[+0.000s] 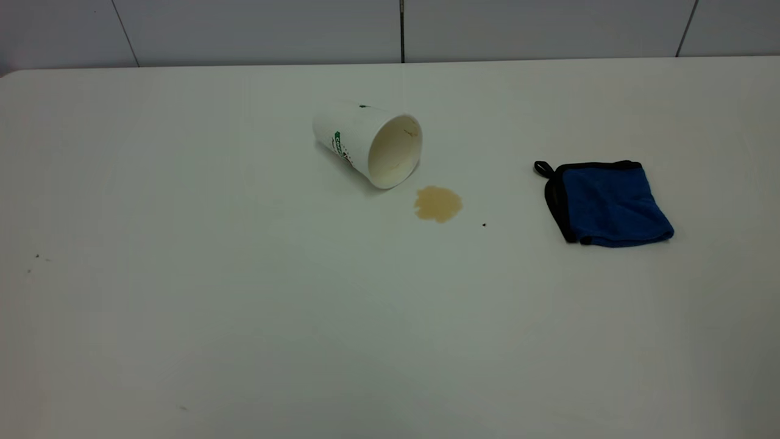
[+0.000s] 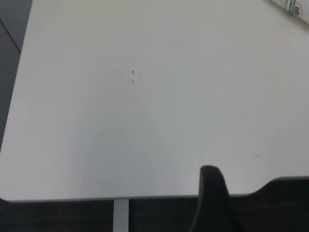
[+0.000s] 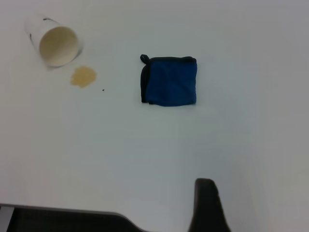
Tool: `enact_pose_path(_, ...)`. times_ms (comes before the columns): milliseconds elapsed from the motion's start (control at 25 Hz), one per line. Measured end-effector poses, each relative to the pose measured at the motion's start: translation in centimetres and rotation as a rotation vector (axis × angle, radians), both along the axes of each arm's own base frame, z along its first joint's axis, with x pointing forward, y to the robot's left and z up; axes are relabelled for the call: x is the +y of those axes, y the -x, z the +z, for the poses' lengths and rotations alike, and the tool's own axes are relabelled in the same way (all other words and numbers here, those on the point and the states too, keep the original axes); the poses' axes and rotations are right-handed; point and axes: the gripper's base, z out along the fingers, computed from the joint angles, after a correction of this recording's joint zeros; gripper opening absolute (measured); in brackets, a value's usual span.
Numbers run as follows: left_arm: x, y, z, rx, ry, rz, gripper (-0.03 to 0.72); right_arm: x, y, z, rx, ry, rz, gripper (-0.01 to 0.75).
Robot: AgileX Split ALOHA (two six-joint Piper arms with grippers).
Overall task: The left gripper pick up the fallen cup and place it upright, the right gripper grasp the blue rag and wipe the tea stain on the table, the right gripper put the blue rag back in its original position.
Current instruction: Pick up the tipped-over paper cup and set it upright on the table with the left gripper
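Observation:
The white paper cup (image 1: pixel 368 143) lies on its side on the table (image 1: pixel 244 317), its open mouth facing the tea stain (image 1: pixel 437 203), a light-brown blotch just in front of it. The blue rag (image 1: pixel 609 204) lies flat to the right of the stain, apart from it. Neither gripper shows in the exterior view. My left gripper (image 2: pixel 212 203) hangs back by the table's edge, far from the cup (image 2: pixel 294 6). My right gripper (image 3: pixel 207 208) is also back near the table's edge, well short of the rag (image 3: pixel 170 80), the stain (image 3: pixel 83 76) and the cup (image 3: pixel 55 43).
A tiny dark speck (image 1: pixel 484 224) lies right of the stain, and a few more specks (image 1: pixel 36 256) at the table's left. A tiled wall (image 1: pixel 402 30) runs behind the table's far edge.

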Motion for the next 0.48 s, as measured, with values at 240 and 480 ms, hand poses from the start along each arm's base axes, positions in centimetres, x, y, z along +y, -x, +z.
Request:
enact_pose_path(240,0.0,0.0,0.0,0.0,0.0,0.0,0.512,0.0,0.0,0.0,0.0,0.0,0.0,0.563)
enact_pose_path(480,0.03,-0.02,0.0,0.001,0.003,0.007,0.512,0.0,0.0,0.0,0.0,0.0,0.0,0.563)
